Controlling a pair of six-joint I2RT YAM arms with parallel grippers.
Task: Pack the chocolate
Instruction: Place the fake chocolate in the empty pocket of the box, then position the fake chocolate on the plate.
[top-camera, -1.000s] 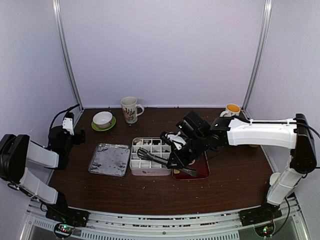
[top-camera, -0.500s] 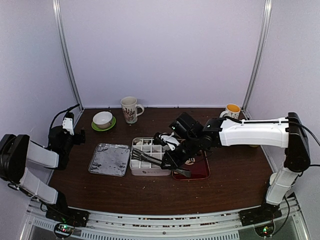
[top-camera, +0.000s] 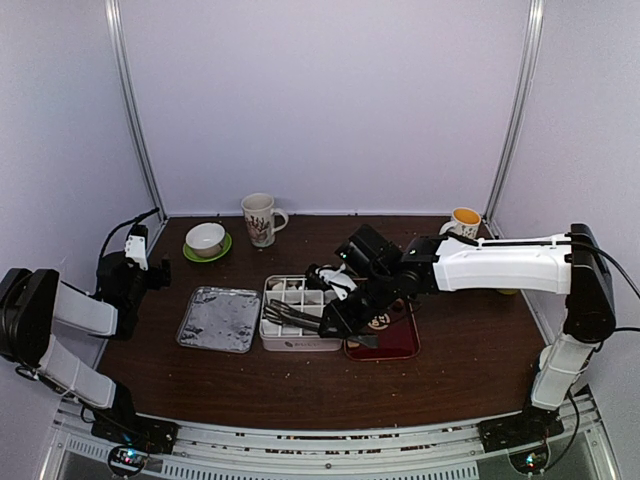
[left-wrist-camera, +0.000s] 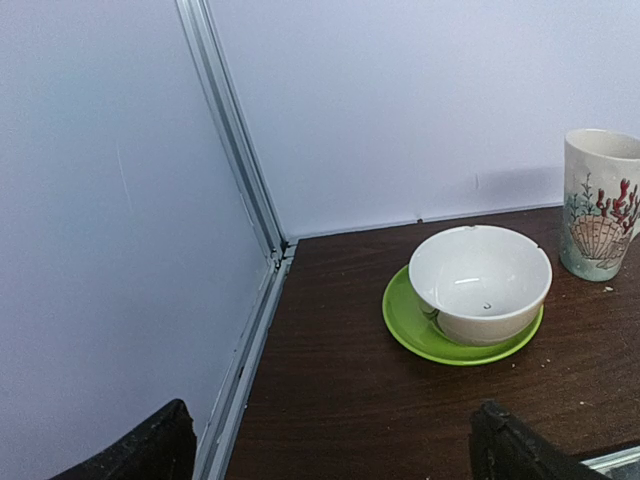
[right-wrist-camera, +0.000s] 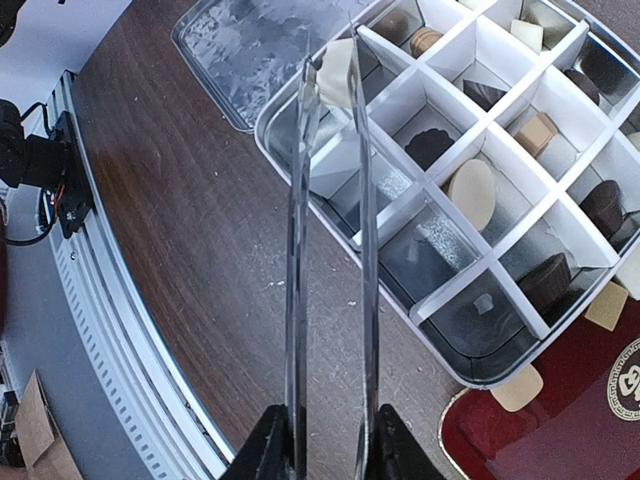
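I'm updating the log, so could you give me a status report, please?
Left gripper open, idle by the bowl. Right gripper shut on tongs. Cream chocolate piece between tong tips, over the box corner cell. Nothing visibly blocking.

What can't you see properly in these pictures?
Top view: the chocolates in the box are too small to tell apart.
Right wrist view: the red tray is cut off by the corner; whether the tongs pinch the pale chocolate is unclear.
Left wrist view: the edge cuts off the mug.
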